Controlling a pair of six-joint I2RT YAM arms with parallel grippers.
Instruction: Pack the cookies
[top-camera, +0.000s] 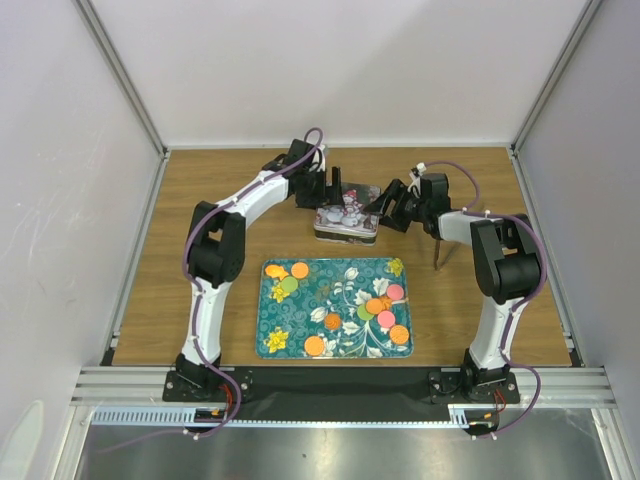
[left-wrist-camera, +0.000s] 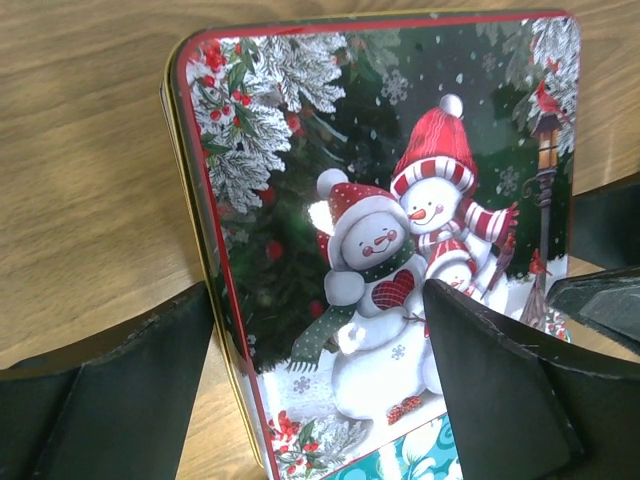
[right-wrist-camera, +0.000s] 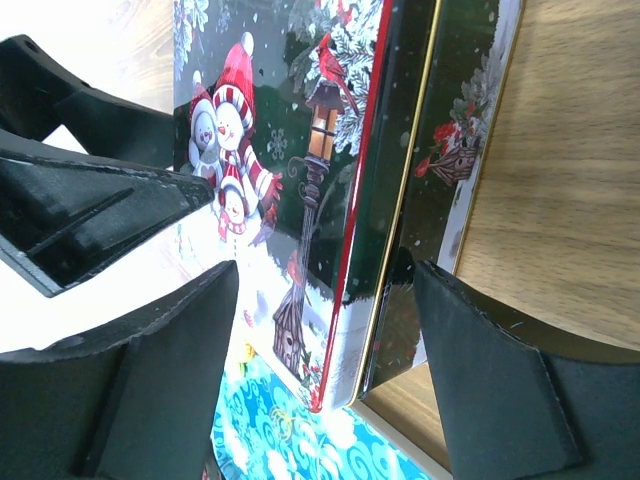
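Nearest you, the cookies (top-camera: 381, 306) lie loose on the teal tray (top-camera: 335, 272) — orange, pink, green. Just beyond sits the snowman tin (top-camera: 347, 218). L gripper (top-camera: 328, 190) and R gripper (top-camera: 388, 208) flank it, both w/ jaws spread astride its edges — you can't tell if they touch.

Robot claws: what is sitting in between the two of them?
The snowman tin lies between the left gripper and the right gripper, as the top view shows. Each wrist view shows its jaws open astride one edge of it.
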